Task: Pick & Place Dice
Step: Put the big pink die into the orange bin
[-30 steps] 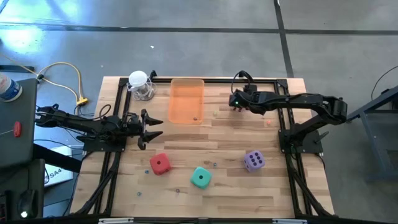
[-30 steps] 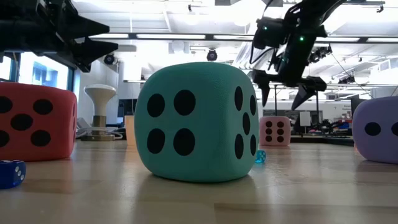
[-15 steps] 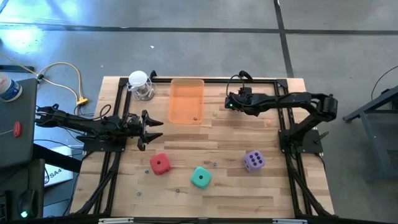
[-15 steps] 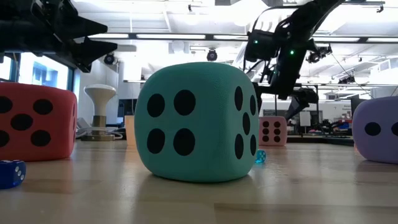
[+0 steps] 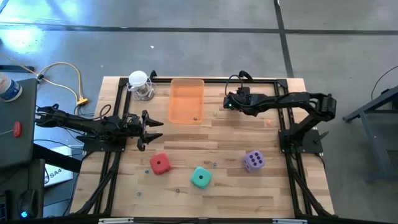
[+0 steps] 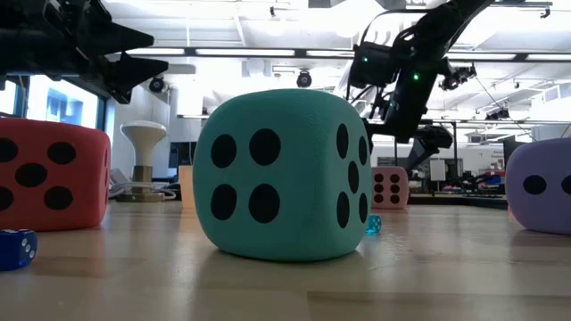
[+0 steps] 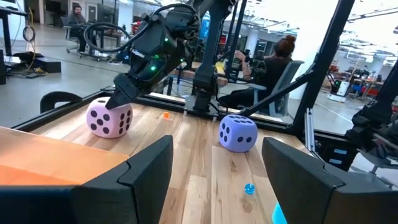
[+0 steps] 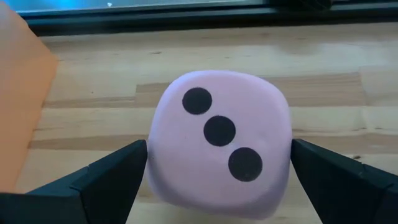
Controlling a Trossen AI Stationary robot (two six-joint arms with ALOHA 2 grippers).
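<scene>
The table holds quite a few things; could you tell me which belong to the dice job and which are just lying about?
Job: pink die between the open right gripper fingers; red die; teal die; purple die; orange tray.

Lying about: small blue dice, white stand, yellow cable.

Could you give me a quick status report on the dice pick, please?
Right gripper open, straddling the pink die, not gripping. Left gripper open, empty, waiting left of the orange tray. Nothing in the way.

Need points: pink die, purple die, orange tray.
soft pink die with dark pips [image 8: 217, 162]: right wrist view, top face by the middle pip.
soft purple die [image 5: 253, 160]: high view, top face.
translucent orange rectangular tray [image 5: 186, 92]: high view, bare floor.
</scene>
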